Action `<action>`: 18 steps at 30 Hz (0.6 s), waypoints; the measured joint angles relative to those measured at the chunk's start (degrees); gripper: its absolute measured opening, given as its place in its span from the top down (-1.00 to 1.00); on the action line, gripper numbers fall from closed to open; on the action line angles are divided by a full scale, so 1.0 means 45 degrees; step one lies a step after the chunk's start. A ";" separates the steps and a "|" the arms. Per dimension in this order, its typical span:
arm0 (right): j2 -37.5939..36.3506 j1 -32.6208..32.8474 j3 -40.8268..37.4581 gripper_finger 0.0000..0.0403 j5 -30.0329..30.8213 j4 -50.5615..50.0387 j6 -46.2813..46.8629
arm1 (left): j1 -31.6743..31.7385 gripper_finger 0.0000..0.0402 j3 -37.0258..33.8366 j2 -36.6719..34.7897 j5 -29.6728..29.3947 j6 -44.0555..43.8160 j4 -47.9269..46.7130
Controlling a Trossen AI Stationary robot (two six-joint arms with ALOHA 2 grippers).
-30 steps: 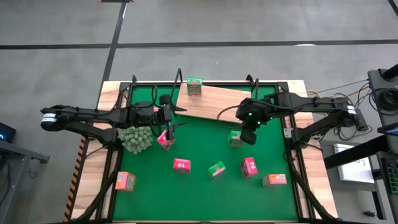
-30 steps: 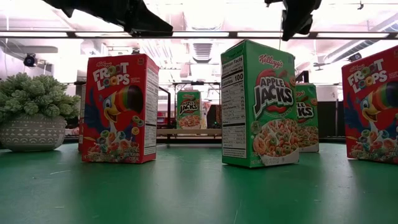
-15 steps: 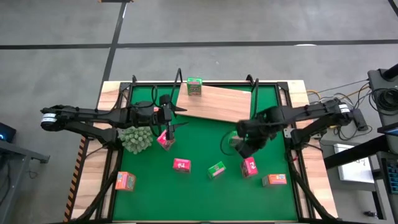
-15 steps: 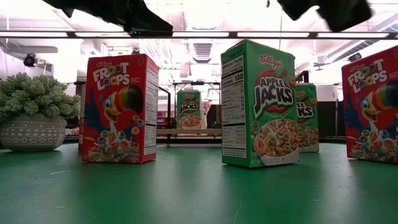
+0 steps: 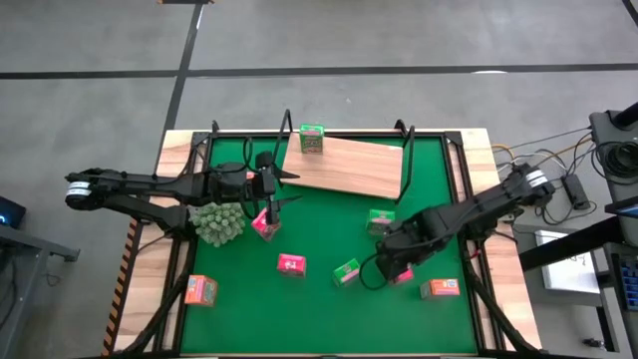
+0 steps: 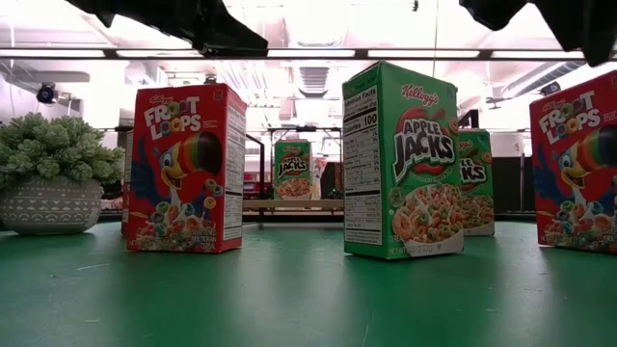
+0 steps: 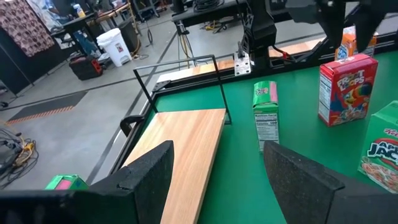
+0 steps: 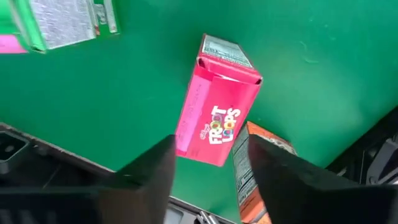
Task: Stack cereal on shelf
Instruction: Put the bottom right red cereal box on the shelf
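Shelf (image 5: 349, 168): light wooden board, black wire uprights at both ends, lying at far side of green mat, slightly skewed. One green cereal box (image 5: 312, 138) stood upright on its far left corner. Remaining boxes scattered on mat: green (image 5: 381, 220) near shelf's front, green (image 5: 347, 271) mid-mat, pink-red (image 5: 291, 264), (image 5: 264, 225), (image 8: 217, 119), orange (image 5: 201, 290) and (image 5: 440, 288) at near corners.
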 joint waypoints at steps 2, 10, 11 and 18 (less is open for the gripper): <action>0.0222 0.0155 0.0000 -0.16 0.0006 0.0005 0.0147 | -0.0003 -0.15 0.0000 0.0000 0.0000 0.0066 0.0035; 0.1001 0.0238 -0.0005 -0.64 0.0342 0.0140 -0.0184 | -0.0004 -0.15 0.0000 0.0000 0.0000 0.0338 0.0243; 0.1067 0.0238 -0.0005 -0.67 0.0441 0.0141 -0.0255 | -0.0005 -0.15 0.0000 0.0000 0.0000 0.0343 0.0248; 0.1316 0.0238 -0.0050 -0.59 0.0928 0.0124 -0.0402 | 0.0000 -0.15 0.0000 0.0000 0.0000 0.0377 0.0248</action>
